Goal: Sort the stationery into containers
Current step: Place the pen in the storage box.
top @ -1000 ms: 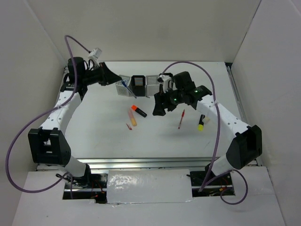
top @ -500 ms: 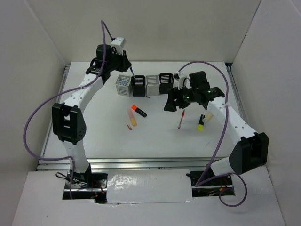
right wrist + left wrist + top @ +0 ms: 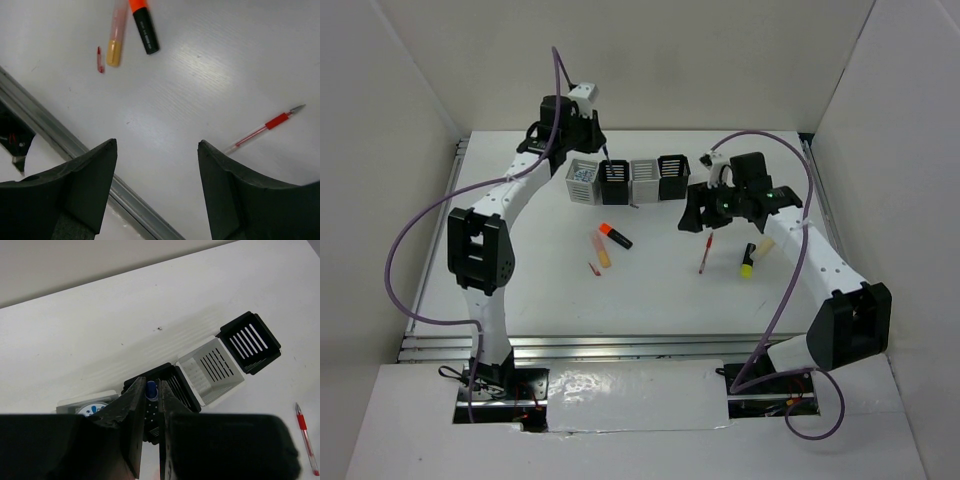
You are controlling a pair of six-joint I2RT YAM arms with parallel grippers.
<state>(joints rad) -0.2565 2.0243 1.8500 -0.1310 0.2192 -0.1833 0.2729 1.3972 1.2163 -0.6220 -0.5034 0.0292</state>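
A slim blue pen (image 3: 151, 389) is clamped by the left gripper (image 3: 604, 155) above a black slatted square cup (image 3: 179, 389); the right gripper (image 3: 156, 150) is spread wide.

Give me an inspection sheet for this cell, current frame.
Surface: white table, no spills seen.
Job's things: blue pen over the black cup beside the light grey end cup holding a disc; orange-black highlighter, peach marker, tiny red piece, red pen, yellow-black highlighter lying on the table.
Clutter: nothing seen.
Hands: left hand shut on blue pen; right hand open above table.
Cables: a purple cable loops off each arm.
Surroundings: white walls, metal rail at near edge.
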